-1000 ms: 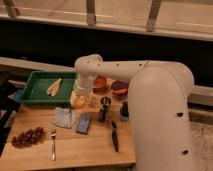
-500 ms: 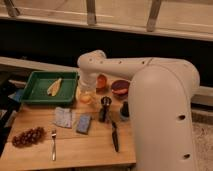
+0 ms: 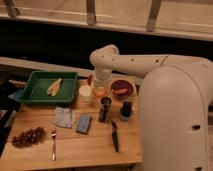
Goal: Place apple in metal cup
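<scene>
My gripper (image 3: 100, 86) hangs down from the white arm at the back middle of the wooden table, shut on the apple (image 3: 100, 93), a small yellow-orange fruit. The apple hangs just right of the white cup (image 3: 85, 93). The metal cup (image 3: 106, 101), dark with a gleaming rim, stands just in front of and slightly right of the apple. The fingers are mostly hidden behind the fruit and the wrist.
A red bowl (image 3: 121, 88) sits to the right and a black container (image 3: 126, 109) in front of it. A green tray (image 3: 45, 88) lies at the left. Grapes (image 3: 28, 136), a fork (image 3: 53, 145), a blue sponge (image 3: 83, 123), a cloth (image 3: 64, 116) and a black knife (image 3: 115, 136) lie in front.
The gripper has carried the apple to the right, from in front of the green tray's corner, past the white cup, to just behind the metal cup.
</scene>
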`<state>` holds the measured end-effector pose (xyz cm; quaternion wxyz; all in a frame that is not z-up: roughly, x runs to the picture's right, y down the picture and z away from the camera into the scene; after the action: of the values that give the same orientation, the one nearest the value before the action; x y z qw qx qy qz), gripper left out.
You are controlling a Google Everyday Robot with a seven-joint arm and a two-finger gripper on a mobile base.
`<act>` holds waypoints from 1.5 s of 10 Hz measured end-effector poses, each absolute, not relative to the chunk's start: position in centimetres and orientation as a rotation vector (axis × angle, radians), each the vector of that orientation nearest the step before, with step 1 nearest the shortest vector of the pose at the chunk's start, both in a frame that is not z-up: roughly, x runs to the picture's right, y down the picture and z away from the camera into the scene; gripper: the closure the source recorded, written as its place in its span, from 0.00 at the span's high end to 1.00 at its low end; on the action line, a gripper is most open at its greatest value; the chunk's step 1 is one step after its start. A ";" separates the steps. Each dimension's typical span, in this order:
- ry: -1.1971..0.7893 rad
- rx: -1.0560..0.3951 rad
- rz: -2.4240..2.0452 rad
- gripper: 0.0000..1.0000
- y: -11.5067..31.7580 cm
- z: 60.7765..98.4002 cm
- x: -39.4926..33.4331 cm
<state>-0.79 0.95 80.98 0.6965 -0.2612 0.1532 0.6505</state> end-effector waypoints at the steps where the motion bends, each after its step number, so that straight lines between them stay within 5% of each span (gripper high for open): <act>1: 0.361 -0.581 1.468 0.00 1.3 81.6 -0.2; 3: 0.395 -0.577 1.490 0.06 1.5 83.3 0.4; 8: 0.475 -0.562 1.538 0.52 2.3 85.2 2.2; 13: 0.509 -0.590 1.546 0.55 4.4 85.8 2.1; 15: 0.513 -0.600 1.539 0.67 4.8 86.0 1.6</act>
<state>1.56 4.84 86.04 0.6488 -0.2639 0.2258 0.6771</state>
